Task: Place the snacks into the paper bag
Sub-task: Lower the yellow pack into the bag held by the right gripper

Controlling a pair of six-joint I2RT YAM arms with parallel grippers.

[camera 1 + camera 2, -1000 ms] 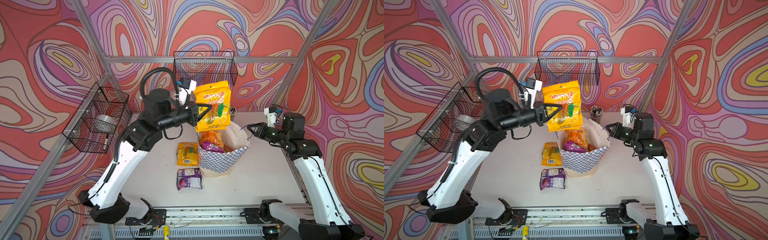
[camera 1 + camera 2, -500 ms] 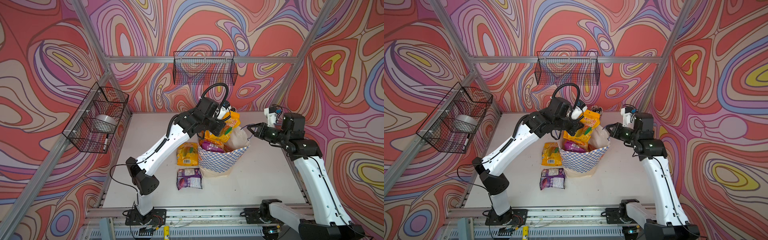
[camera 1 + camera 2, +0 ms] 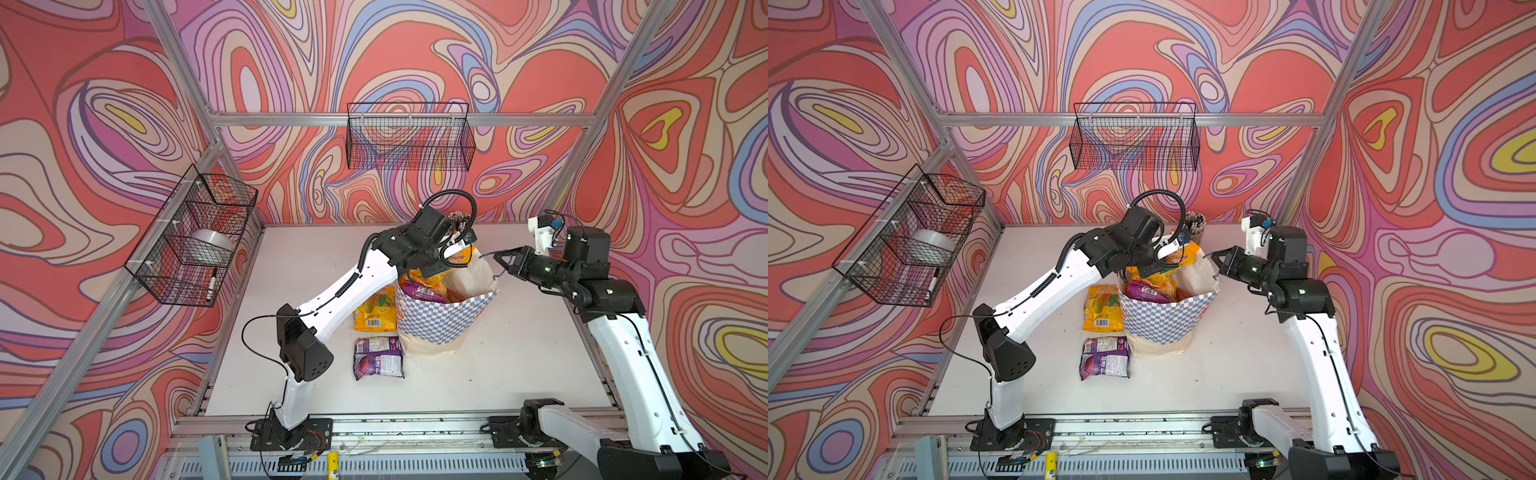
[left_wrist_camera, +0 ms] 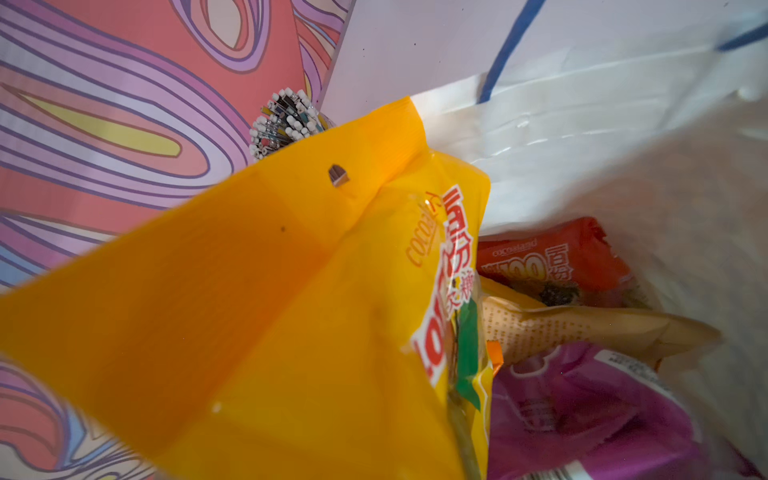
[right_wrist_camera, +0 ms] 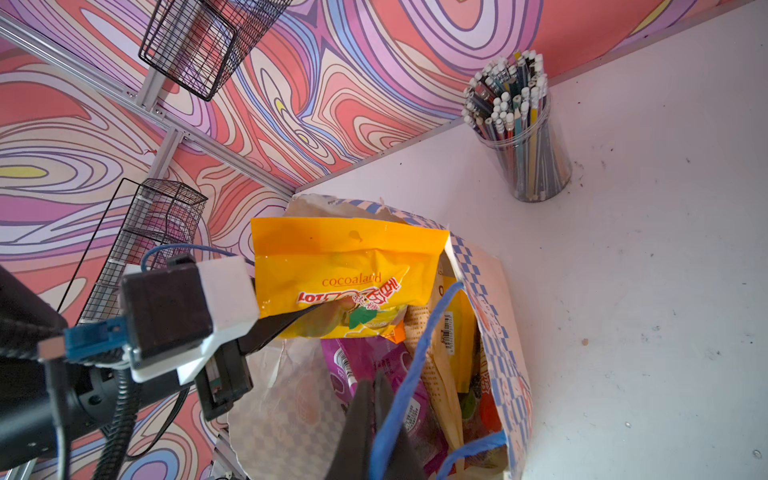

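Observation:
The blue-and-white checkered paper bag (image 3: 440,324) (image 3: 1163,320) stands mid-table, its mouth open. My left gripper (image 3: 434,269) (image 5: 328,311) is shut on a yellow snack packet (image 3: 459,254) (image 4: 291,291) (image 5: 345,266), whose lower end dips into the bag's mouth. The packet hides that gripper's jaws in the left wrist view. My right gripper (image 3: 498,259) (image 5: 374,388) is shut on the bag's blue cord handle (image 5: 415,361) at the right rim. Inside lie a purple packet (image 4: 582,407) and a red one (image 4: 552,262). On the table left of the bag lie a yellow packet (image 3: 374,311) and a purple packet (image 3: 378,357).
A clear cup of pencils (image 5: 523,137) (image 3: 1194,222) stands behind the bag near the back wall. Black wire baskets hang on the back wall (image 3: 409,141) and the left wall (image 3: 195,237).
The left arm has swung down from high above the table, bringing the yellow packet to the bag's mouth. The right arm has held still on the handle.

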